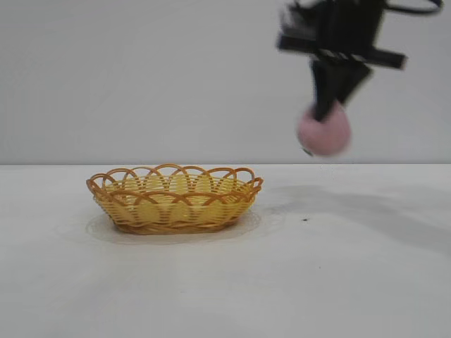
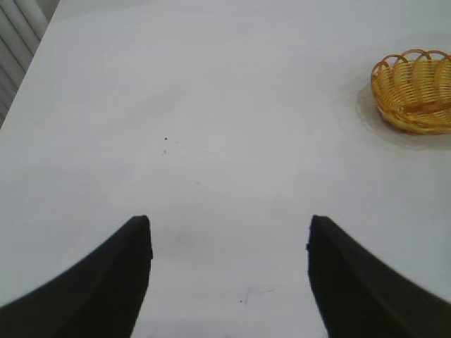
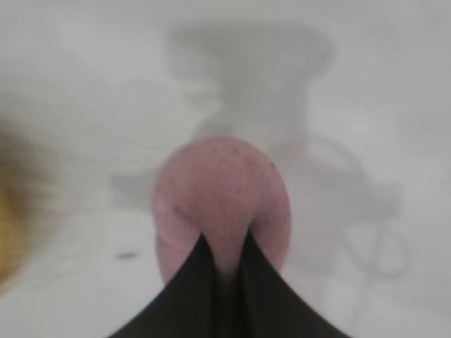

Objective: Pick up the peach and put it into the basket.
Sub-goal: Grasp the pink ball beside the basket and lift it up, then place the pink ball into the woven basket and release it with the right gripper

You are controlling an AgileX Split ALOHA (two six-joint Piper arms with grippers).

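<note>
The dull pink peach [image 1: 324,131] hangs in the air to the right of the basket, well above the table. My right gripper [image 1: 326,113] is shut on it from above; in the right wrist view its two dark fingers pinch the peach [image 3: 222,197] at the gripper's tips [image 3: 225,243]. The yellow wicker basket [image 1: 174,198] with orange-brown looped rim sits empty on the white table, left of centre; it also shows in the left wrist view [image 2: 414,91]. My left gripper [image 2: 229,232] is open and empty over bare table, away from the basket.
The white table [image 1: 338,282] spreads around the basket. A small dark speck [image 1: 304,220] lies on it right of the basket. A plain pale wall stands behind.
</note>
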